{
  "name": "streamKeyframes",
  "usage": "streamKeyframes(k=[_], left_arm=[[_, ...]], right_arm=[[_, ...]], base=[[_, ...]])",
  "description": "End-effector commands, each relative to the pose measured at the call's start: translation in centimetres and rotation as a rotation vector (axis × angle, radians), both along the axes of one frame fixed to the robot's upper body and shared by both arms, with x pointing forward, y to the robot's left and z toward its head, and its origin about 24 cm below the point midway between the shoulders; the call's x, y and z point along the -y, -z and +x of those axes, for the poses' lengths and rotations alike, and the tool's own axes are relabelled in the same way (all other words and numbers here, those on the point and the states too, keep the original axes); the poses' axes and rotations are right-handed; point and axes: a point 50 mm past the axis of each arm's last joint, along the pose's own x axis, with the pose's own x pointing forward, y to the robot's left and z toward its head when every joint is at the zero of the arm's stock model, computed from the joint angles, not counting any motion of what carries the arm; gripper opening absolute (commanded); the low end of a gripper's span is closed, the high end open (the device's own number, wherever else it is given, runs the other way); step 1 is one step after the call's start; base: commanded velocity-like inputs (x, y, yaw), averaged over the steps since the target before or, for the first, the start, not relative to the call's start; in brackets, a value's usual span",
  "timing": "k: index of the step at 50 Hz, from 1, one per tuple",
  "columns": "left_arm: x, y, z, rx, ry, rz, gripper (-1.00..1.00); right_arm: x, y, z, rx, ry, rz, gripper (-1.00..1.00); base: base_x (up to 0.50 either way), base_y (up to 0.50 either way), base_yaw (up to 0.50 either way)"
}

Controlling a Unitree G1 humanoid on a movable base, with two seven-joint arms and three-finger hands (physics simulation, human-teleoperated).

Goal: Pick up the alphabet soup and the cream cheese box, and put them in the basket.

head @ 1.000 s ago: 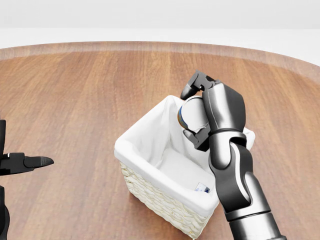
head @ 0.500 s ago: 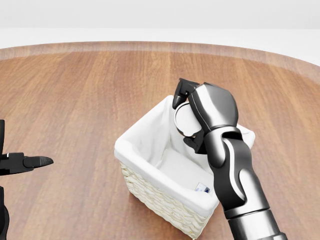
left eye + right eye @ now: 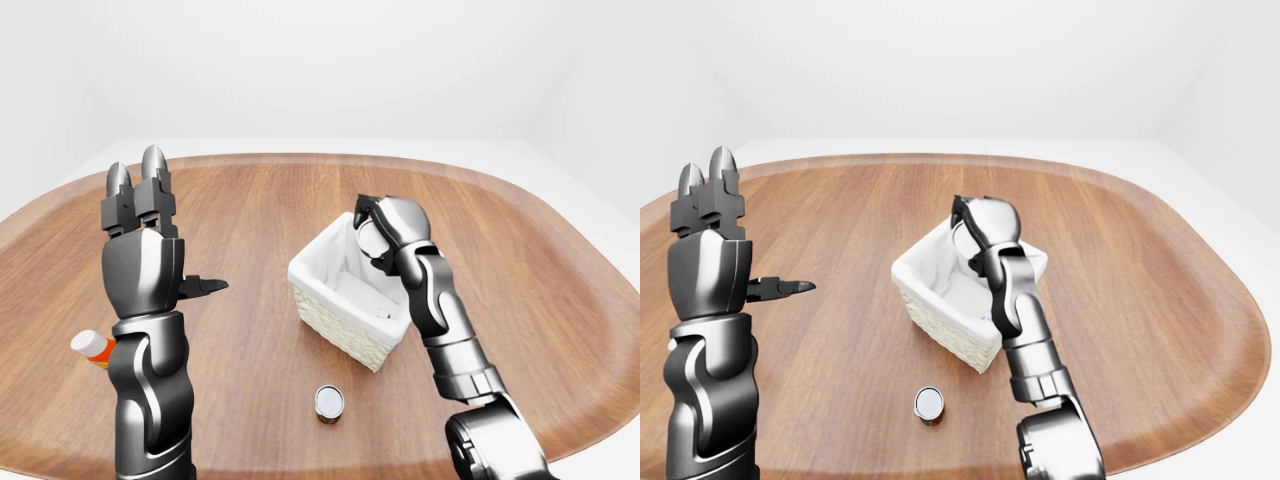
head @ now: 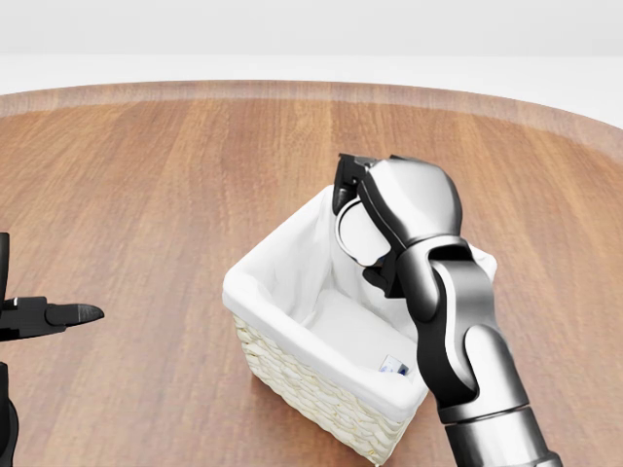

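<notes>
Across a broad oval wooden surface (image 3: 250, 330), warm brown planks under flat white light, ringed by pale walls and a white floor. Wide bare wood toward the top of the left-eye view and along the right rim; more free wood at the left, short of the curved edge.

Near the middle, a woven basket (image 3: 335, 322) with a white cloth liner, set at an angle, and a small printed scrap on its floor, too small to identify. Above its open top, right hand (image 4: 365, 233) poised with fingers curled round a rounded pale object, probably the alphabet soup (image 4: 358, 235), mostly hidden behind the dark palm; label not legible. Cream cheese box not identifiable in any view.

Below the basket in the left-eye view, a small can (image 3: 329, 402) standing alone on the wood, silver top showing, well apart from both arms. At the far left, an orange-and-white bottle (image 3: 93, 346) partly hidden behind the left forearm.

Left hand (image 3: 150, 215) raised upright well left of the basket, fingers straight and spread from the thumb, holding nothing.
</notes>
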Motion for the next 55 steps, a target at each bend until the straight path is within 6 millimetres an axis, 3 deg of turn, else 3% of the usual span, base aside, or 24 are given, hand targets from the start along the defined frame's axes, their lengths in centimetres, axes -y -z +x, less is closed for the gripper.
streamKeyframes(k=[1,14,28,35,36,37,38,55], left_arm=[[0.0,0.1,0.1,-0.001,0.000,-0.004,1.00],[0.0,0.1,0.0,0.000,-0.001,-0.004,1.00],[0.0,-0.1,-0.2,0.000,0.000,0.007,1.00],[0.0,-0.1,-0.1,0.001,-0.001,0.004,1.00],[0.1,-0.1,-0.2,0.000,0.000,0.008,1.00],[0.1,-0.1,-0.2,0.000,0.000,0.007,1.00],[0.0,-0.1,-0.1,0.000,-0.001,0.004,1.00],[0.0,0.0,0.0,-0.003,-0.001,0.000,1.00]], right_arm=[[-0.4,-1.8,-0.8,0.045,-0.027,0.001,-1.00],[-0.7,-2.6,-2.0,0.063,-0.044,-0.019,-1.00],[-1.1,-2.1,-3.5,0.054,-0.046,-0.041,-1.00],[-0.6,-2.0,-3.1,0.059,-0.028,-0.025,-1.00],[-0.5,-2.1,-3.1,0.064,-0.026,-0.026,-0.55],[-0.5,-2.1,-3.0,0.067,-0.025,-0.025,-0.27],[-0.5,-2.2,-2.9,0.069,-0.024,-0.023,1.00],[-0.2,-3.7,-2.4,0.111,-0.019,-0.038,1.00]], base=[[0.00,0.00,0.00],[0.00,0.00,0.00],[0.00,0.00,0.00],[0.00,0.00,0.00],[0.00,0.00,0.00],[0.00,0.00,0.00],[0.00,0.00,0.00],[0.00,0.00,0.00]])
